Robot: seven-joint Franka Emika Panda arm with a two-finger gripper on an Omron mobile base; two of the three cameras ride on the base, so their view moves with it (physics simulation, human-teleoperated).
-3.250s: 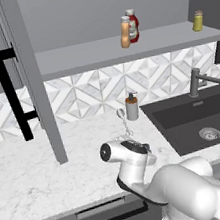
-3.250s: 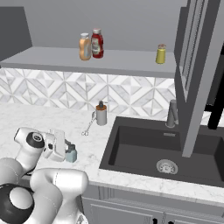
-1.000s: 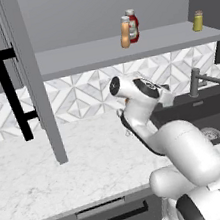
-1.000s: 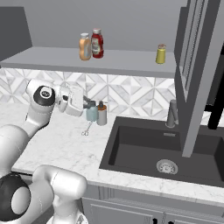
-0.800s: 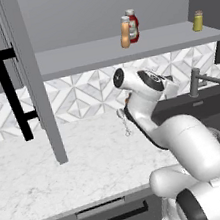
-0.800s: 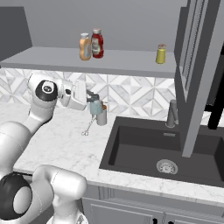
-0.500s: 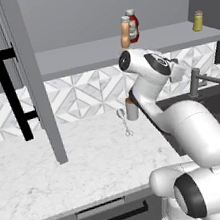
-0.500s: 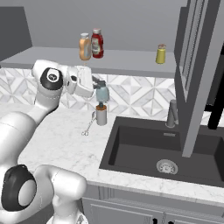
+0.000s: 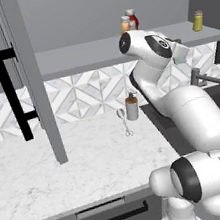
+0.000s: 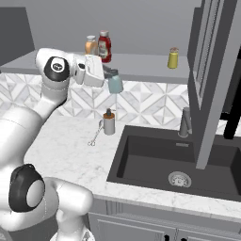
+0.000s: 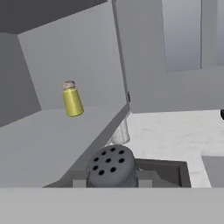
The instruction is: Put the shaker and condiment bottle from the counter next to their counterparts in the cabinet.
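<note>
Gripper (image 10: 114,81) pinching the teal shaker (image 10: 115,84), raised level with the cabinet (image 10: 141,71) shelf edge. Yellow-green shaker (image 11: 72,99) at eleven o'clock from its cap in the hand view. Orange condiment bottle (image 10: 91,45) beside the ketchup bottle (image 10: 104,46) on the shelf.

The teal shaker (image 10: 114,84) hangs upright, off the worktop, at the shelf (image 10: 141,66) edge. The orange bottle (image 10: 91,45) stands beside the ketchup (image 10: 104,46); the yellow shaker (image 10: 173,58) stands apart.

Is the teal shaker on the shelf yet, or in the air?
In the air: the gripper holds the shaker just below the shelf edge.
</note>
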